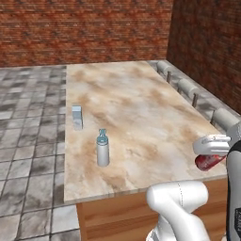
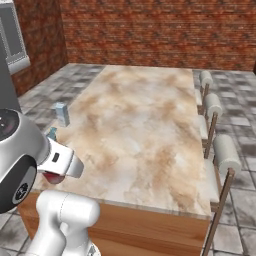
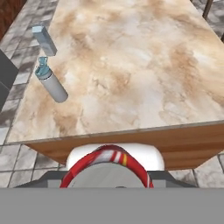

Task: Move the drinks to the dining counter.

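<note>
My gripper (image 1: 210, 153) is shut on a small red soda can (image 1: 205, 163) and holds it just short of the near edge of the dining counter (image 1: 141, 103), a beige-brown marbled slab. In the hand view the can's red and white rim (image 3: 107, 168) sits right at the lens, in front of the counter's near wooden edge (image 3: 131, 131). From the right base view the can (image 2: 51, 177) shows under the white hand (image 2: 62, 162). A pale grey bottle with a blue cap (image 1: 102, 148) (image 3: 51, 81) stands upright near the counter's left edge, well left of the gripper.
A small pale blue box (image 1: 77, 116) (image 2: 62, 114) (image 3: 45, 40) stands on the counter behind the bottle. White chairs (image 1: 188, 87) (image 2: 225, 152) line the counter's right side. Brick walls stand behind, and grey tiled floor (image 1: 28, 122) lies to the left.
</note>
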### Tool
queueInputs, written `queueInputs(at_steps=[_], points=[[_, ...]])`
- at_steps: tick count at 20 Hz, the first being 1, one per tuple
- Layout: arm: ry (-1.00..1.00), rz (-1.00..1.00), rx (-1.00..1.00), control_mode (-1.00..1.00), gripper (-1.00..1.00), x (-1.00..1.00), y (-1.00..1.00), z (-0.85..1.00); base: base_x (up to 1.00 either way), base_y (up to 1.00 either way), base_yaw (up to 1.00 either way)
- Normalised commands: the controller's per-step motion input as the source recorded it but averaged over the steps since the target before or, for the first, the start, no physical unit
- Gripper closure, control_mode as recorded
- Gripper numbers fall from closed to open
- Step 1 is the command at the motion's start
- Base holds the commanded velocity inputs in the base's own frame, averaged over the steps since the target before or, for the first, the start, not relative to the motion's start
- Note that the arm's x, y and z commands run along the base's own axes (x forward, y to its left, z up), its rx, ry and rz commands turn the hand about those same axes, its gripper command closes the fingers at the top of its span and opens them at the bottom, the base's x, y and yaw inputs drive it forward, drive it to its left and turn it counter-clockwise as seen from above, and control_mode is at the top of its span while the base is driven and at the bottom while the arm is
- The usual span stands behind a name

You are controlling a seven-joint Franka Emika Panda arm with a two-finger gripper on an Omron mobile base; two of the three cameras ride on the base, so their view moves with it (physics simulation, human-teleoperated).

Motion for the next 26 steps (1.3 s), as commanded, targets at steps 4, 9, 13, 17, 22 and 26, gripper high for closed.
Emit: queueInputs(at_steps=[4, 9, 13, 17, 22, 26], points=[[0.00, 0.00, 0.00, 1.00, 1.00, 0.00, 0.00, 0.00, 1.00, 0.00, 0.03], [0.13, 0.00, 0.00, -1.00, 1.00, 0.68, 0.00, 0.08, 0.20, 0.00, 0.00], [0.00, 0.00, 0.00, -1.00, 1.00, 0.64, 0.00, 0.22, 0.00, 0.00, 0.00], [0.04, 0.00, 0.00, -1.00, 1.00, 0.85, 0.00, 0.01, 0.00, 0.00, 0.00], [0.03, 0.01, 0.02, -1.00, 1.00, 0.83, 0.00, -0.18, 0.00, 0.00, 0.00], [-0.01, 0.00, 0.00, -1.00, 1.00, 0.60, 0.00, -0.19, 0.00, 0.00, 0.00]])
